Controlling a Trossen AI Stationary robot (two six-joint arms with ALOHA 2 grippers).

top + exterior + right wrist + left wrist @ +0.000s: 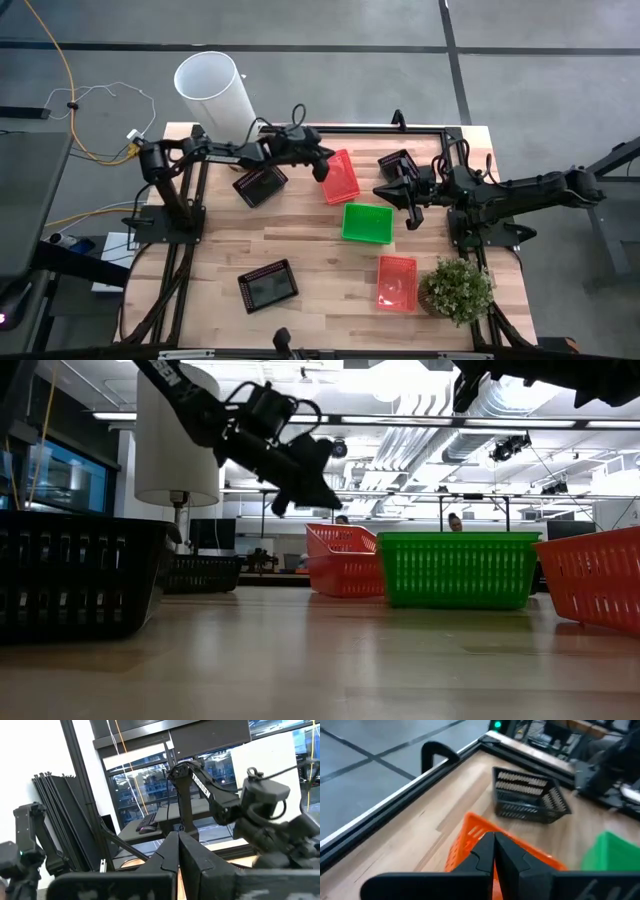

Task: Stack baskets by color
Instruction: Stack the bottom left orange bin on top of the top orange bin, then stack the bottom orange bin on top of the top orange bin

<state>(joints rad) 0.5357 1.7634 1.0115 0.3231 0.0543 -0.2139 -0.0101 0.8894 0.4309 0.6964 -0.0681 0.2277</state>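
Looking straight down, we are seeing the left gripper [322,165] hanging just beside the near edge of a red basket [341,176], its jaws pressed together with nothing between them. The basket sits tilted in another red one, so we judge the arm has let go of it and is not carrying. The right gripper [411,216] is waiting just beside the green basket [367,222], fingers likewise shut and empty. Counting here, we are finding three red baskets, two of them together by the left gripper, the other [397,282] lying well clear of both grippers near the potted plant [458,288]; one green; and three black: one [260,184] under the left arm, one [268,285] far from both, one [397,165] behind the right arm. Only one is stacked so far, so sorting by colour is barely begun. A white cylinder [214,90] is standing at the table's corner.

From table height, we are watching the left gripper [322,495] hovering above the red basket [343,560], clear of its rim. Five baskets are plain here: two stacked red ones, green [458,569], a third red [594,578] and a large black one [75,572], with another dark one farther back.

Through the left wrist, closed fingers [481,854] are sitting over the red basket's rim [470,827], a black basket [530,795] ahead.

Through the right wrist, shut fingers [167,852] are pointing at the room; no basket shows.
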